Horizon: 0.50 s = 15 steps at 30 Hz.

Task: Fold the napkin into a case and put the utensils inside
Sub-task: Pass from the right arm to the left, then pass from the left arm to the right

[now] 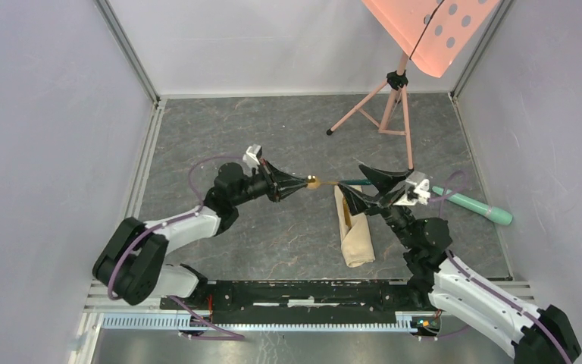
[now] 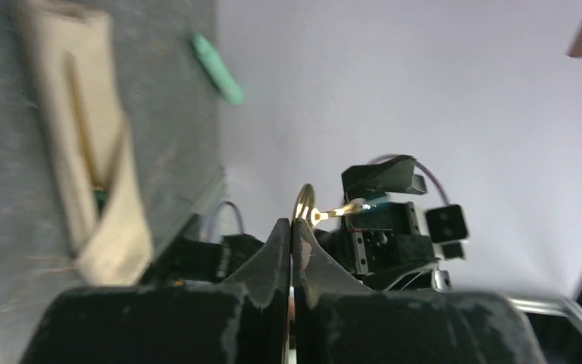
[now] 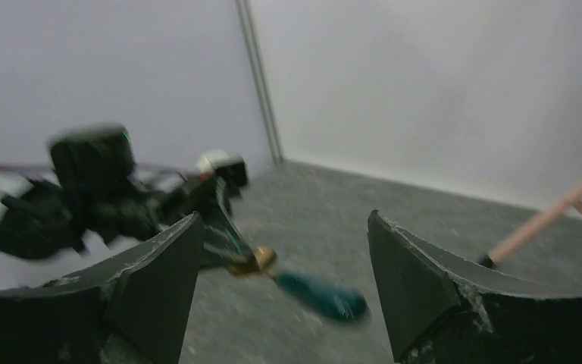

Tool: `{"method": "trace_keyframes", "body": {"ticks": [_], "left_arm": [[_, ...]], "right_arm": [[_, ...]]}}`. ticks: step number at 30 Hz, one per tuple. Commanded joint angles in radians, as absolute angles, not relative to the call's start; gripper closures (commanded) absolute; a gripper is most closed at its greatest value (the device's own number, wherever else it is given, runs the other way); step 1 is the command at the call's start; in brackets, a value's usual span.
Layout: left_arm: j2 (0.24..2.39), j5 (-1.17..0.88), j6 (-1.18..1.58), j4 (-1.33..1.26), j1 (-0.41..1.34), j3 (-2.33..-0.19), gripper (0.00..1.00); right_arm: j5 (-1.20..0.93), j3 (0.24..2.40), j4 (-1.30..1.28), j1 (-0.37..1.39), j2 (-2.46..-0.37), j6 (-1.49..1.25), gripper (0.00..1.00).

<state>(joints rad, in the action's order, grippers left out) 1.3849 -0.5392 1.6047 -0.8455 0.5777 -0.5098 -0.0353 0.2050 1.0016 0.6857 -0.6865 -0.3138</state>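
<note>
The napkin is folded into a narrow beige case (image 1: 355,231) that lies on the grey floor; it also shows in the left wrist view (image 2: 83,152), with a slim gold utensil (image 2: 83,144) inside it. My left gripper (image 1: 301,183) (image 2: 292,224) is shut on the gold bowl of a spoon (image 1: 315,182) (image 2: 304,203) and holds it level in the air. The spoon's teal handle (image 3: 322,296) points toward my right gripper (image 1: 365,186) (image 3: 284,220). The right gripper is open, with the handle end between its fingers and touching neither.
A mint-green cylinder (image 1: 474,203) lies on the floor at the right, behind the right arm. A pink tripod (image 1: 383,106) with an orange panel (image 1: 432,30) stands at the back right. Grey walls close in three sides.
</note>
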Motion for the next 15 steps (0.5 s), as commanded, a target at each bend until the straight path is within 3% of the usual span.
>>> {"method": "trace_keyframes", "body": {"ticks": [1,5,10,15], "left_arm": [[1.256,-0.543,1.082,-0.301,0.511,-0.659,0.98],[1.202,-0.466,0.845,-0.050,0.474,-0.752,0.98],[1.207,-0.404,0.584,0.213,0.473,-0.892,0.98],[1.208,-0.356,0.451,0.358,0.474,-0.977,0.98]], "right_arm": [[0.075,0.283,0.442,0.690,-0.615,-0.097,0.14],[0.204,0.387,0.128,0.689,-0.609,0.067,0.06],[0.022,0.636,-0.100,0.699,-0.805,0.256,0.22],[0.017,0.826,-0.140,0.768,-0.999,0.258,0.25]]}}
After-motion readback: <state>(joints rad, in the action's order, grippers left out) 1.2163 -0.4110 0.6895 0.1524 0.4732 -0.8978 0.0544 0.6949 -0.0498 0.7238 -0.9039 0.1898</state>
